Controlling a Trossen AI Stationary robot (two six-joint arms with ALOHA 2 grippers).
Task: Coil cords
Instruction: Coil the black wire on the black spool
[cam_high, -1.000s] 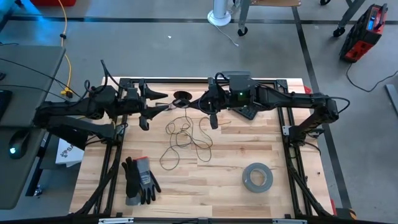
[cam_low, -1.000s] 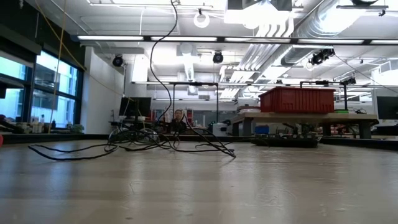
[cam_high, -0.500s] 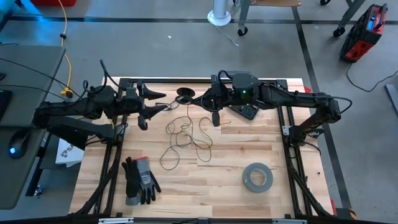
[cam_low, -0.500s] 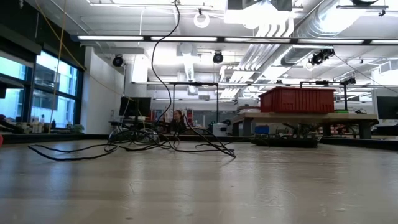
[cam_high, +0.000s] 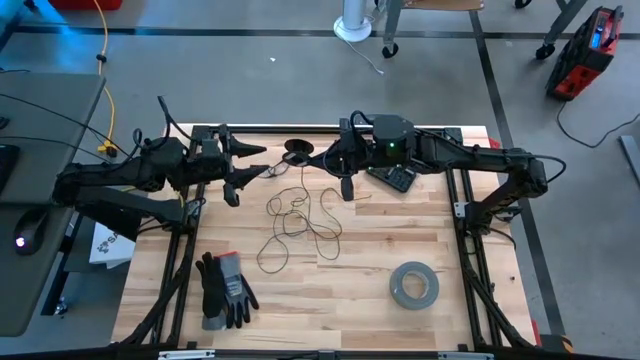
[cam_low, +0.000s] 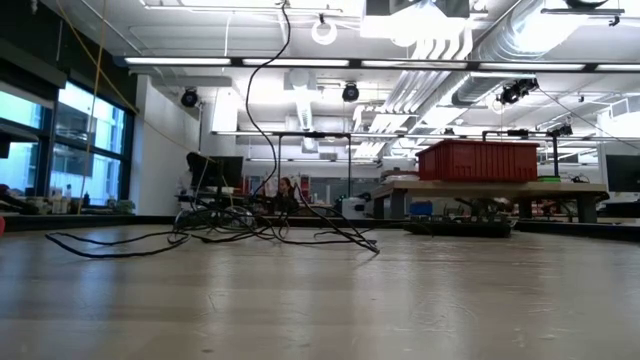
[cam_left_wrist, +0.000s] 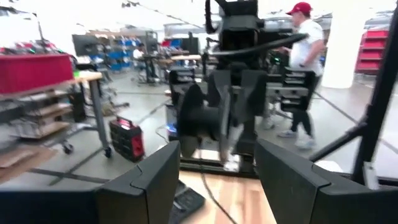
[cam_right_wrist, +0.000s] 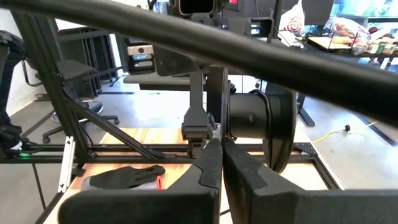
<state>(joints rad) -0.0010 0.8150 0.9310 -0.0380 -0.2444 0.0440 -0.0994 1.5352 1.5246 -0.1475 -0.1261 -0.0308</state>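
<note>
Cord first: the long, very thin dark wire-like cord (cam_high: 298, 214) lies in loose, tangled loops on the pale wooden bench (cam_high: 340, 290) just toward six o'clock of centre in the high view, with one strand running up toward twelve o'clock to the small round black spool (cam_high: 295, 153), which we judge is being held up near the far edge. In the low view the cord (cam_low: 215, 228) sprawls flat while a single strand climbs out of the top of the picture, so it is lifted rather than lying slack.

We see the right gripper (cam_high: 344, 186) reaching in from three o'clock, its fingers pressed together; whether it nips the strand we cannot tell. Its wrist view looks at the spool (cam_right_wrist: 261, 127) from the side and close.

The left gripper (cam_high: 238, 172) comes in from nine o'clock with its fingers (cam_left_wrist: 149, 180) half open, aimed at the spool (cam_left_wrist: 199, 118) from the opposite side and holding nothing. We judge the two arms face each other so that one can steady the spool while the other feeds cord onto it.

A grey tape roll (cam_high: 414, 285) at five o'clock and a pair of dark work gloves (cam_high: 224, 290) at seven o'clock sit well apart from the cord, out of the winding path. Most of the cord is not yet wound.
</note>
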